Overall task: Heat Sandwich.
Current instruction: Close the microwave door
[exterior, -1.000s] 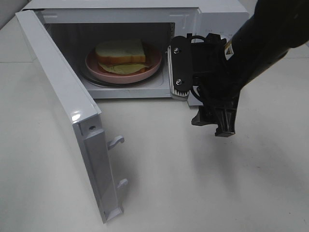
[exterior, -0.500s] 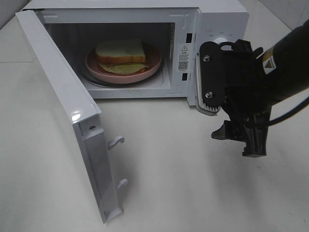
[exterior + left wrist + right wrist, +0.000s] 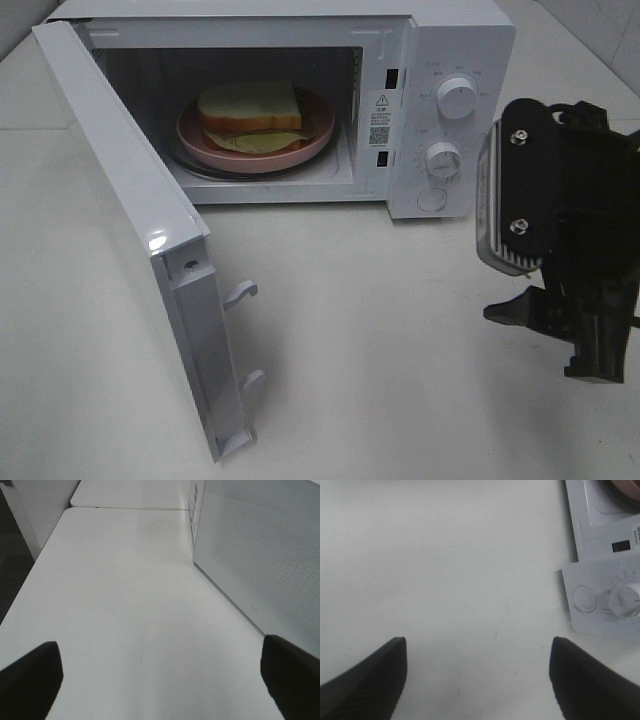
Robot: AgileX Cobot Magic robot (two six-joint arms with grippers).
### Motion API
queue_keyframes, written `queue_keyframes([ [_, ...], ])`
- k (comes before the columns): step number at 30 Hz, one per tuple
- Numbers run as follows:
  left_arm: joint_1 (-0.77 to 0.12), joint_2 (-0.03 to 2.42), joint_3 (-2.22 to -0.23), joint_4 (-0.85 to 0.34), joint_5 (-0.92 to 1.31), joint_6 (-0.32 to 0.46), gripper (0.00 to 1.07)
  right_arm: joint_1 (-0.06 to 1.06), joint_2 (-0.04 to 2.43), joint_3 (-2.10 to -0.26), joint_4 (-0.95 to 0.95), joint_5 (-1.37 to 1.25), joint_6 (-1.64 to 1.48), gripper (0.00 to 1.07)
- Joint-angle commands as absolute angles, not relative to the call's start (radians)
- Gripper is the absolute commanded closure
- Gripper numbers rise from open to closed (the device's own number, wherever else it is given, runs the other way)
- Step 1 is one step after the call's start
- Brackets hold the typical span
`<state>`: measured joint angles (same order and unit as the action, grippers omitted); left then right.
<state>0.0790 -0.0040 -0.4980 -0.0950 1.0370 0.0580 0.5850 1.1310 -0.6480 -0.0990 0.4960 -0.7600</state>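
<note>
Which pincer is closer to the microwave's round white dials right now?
Right. The right pincer hangs just in front of the round white dials, to their right; the left pincer sits outside the open white microwave door.

Table (image 3: 350,330): matte white top filling nearly the whole high view, with thin joint lines (image 3: 25,128) at its far left and more in the far right corner. In the left wrist view a narrow seam (image 3: 130,508) splits it from a 2nd white top (image 3: 130,494) behind; dark floor (image 3: 11,580) shows past the edge, and a white upright panel (image 3: 45,510) stands beyond. Light even and diffuse; shadows on the table soft-edged, pale grey.
</note>
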Motion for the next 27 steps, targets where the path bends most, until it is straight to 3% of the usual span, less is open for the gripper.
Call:
queue_keyframes([
  [1,0.08,-0.033,-0.496,-0.095,1.036,0.059,0.03,0.585,1.041,-0.594,-0.096,0.499,-0.686,0.31],
  [18,0.08,-0.033,-0.496,-0.095,1.036,0.059,0.03,0.585,0.646,-0.558,-0.093,0.857,-0.125,0.31],
  [27,0.08,-0.033,-0.496,-0.095,1.036,0.059,0.03,0.585,0.5,-0.559,-0.093,1.077,-0.011,0.31],
])
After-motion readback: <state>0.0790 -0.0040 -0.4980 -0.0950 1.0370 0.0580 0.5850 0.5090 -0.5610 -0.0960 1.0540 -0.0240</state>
